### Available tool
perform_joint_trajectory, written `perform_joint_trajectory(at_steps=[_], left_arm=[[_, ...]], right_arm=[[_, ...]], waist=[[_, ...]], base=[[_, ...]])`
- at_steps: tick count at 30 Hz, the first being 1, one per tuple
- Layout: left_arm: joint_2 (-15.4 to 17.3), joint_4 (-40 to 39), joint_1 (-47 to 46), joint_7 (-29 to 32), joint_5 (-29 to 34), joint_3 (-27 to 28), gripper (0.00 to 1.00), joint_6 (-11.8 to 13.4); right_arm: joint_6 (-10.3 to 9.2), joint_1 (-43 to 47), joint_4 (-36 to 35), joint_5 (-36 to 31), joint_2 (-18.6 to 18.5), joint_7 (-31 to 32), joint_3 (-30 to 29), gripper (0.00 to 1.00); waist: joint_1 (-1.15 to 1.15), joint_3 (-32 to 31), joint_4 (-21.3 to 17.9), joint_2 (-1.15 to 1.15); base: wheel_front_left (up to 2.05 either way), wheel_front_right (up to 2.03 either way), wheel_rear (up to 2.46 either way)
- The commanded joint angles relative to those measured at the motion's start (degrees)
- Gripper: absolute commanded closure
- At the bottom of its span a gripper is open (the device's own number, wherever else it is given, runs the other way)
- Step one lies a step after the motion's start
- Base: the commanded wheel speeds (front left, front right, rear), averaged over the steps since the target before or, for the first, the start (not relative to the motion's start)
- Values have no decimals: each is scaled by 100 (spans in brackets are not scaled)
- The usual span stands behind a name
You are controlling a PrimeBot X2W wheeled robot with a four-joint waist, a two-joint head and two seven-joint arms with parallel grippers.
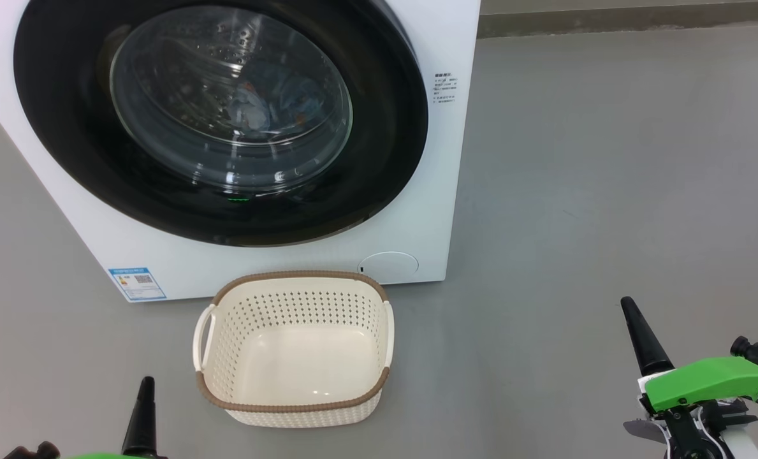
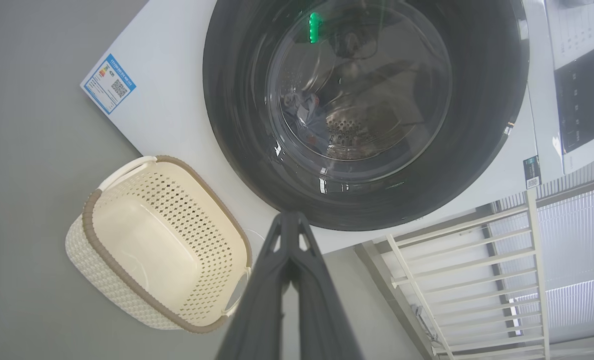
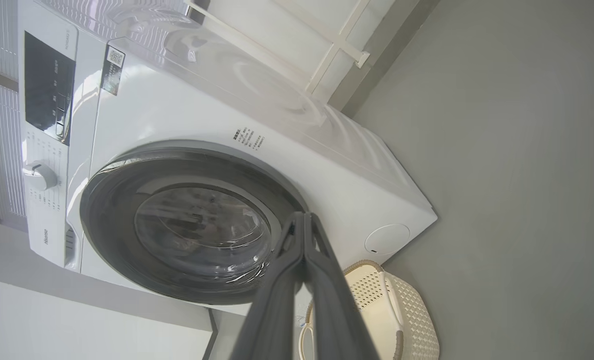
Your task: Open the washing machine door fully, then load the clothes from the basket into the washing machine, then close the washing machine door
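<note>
The washing machine door (image 1: 225, 108) is sitting flush against the washing machine (image 1: 417, 217), ahead of both sets of jaws. The clothes (image 1: 270, 105) are showing through its glass, lying in the drum. The basket (image 1: 296, 276), bare inside, is standing on the grey floor (image 1: 608, 159) between the two grippers and a little ahead of them. The left gripper (image 1: 145, 394) and right gripper (image 1: 631, 317) are hanging low with jaws pressed together, gripping nothing. Judging by this, the closing step is looking complete, and the next move is calling only for a check that the door is latching. Nothing is blocking the way; a blue label sticker (image 1: 136, 284) and a round service flap (image 1: 388, 266) are sitting beyond the basket.
</note>
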Motion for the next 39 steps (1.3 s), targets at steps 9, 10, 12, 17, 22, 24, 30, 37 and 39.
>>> perform_joint_trajectory(at_steps=[9, 10, 12, 17, 22, 24, 30, 37, 39], left_arm=[[-14, -209, -295, 173, -510, 274, 100, -102], [-21, -211, -298, 190, -557, 286, 100, -106], [-35, -216, -304, 223, -650, 309, 100, -113], [-70, -229, -318, 305, -882, 369, 100, -131], [-98, -238, -329, 371, -1068, 417, 100, -146], [-112, -243, -335, 403, -1161, 440, 100, -153], [-153, -258, -352, 502, -1438, 511, 100, -174], [-202, -276, -371, 617, -1764, 595, 100, -200], [-216, -281, -377, 649, -1857, 619, 100, -207]], right_arm=[[5, -58, -225, 548, 56, 187, -190, 100], [5, -54, -230, 594, 66, 203, -210, 100], [5, -48, -240, 684, 87, 237, -249, 100], [4, -33, -264, 911, 138, 321, -349, 100], [4, -20, -284, 1093, 179, 388, -429, 100], [3, -14, -294, 1183, 199, 422, -469, 100], [2, 4, -323, 1454, 261, 523, -589, 100], [2, 26, -358, 1771, 333, 641, -729, 100], [1, 32, -367, 1862, 353, 675, -769, 100]], waist=[[0, 6, 8, 0], [0, 6, 9, 0], [0, 8, 11, 0], [0, 11, 15, 0], [0, 13, 19, 0], [0, 14, 20, 0], [-1, 18, 25, 0], [-1, 22, 31, 0], [-1, 24, 33, 0]], base=[[0, 0, 0], [0, 0, 0], [0, 0, 0], [0, 0, 0], [0, 0, 0], [0, 0, 0], [0, 0, 0], [0, 0, 0], [0, 0, 0]])
